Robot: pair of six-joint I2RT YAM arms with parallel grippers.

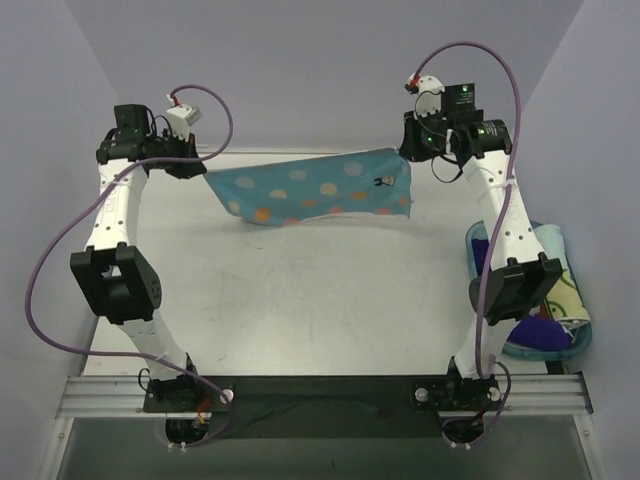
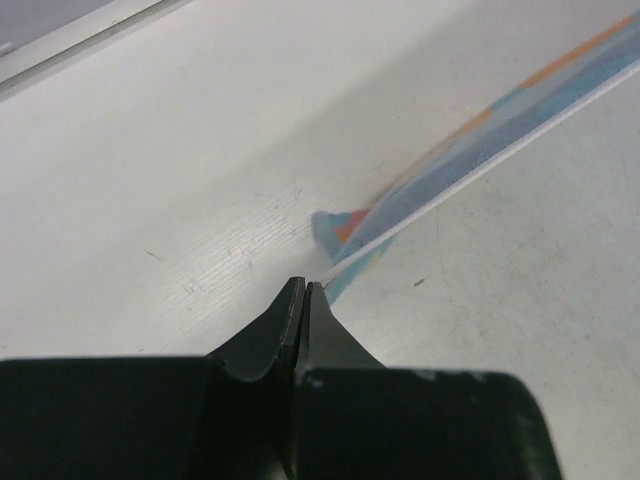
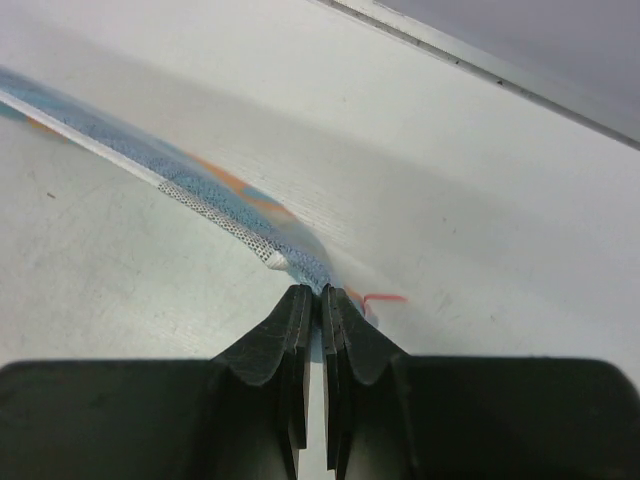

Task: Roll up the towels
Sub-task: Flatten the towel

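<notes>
Pale grey worktop (image 1: 300, 300), lilac walls all round. Blue dotted towel (image 1: 310, 190) is strung across the far side, one top corner pinched in the left gripper (image 2: 303, 292), the other in the right gripper (image 3: 312, 295), both clamped tight on cloth. My guess: it's held taut so it can go down smooth and flat before rolling. Can't tell if the hanging edge touches down. Tray (image 1: 560, 350) of other cloths sits off right.

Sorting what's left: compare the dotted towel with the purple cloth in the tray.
The dotted towel is light blue with dots; the purple cloth is plain. The towel is stretched between the left gripper and right gripper; the cloth lies in the tray. Both are fabric.
</notes>
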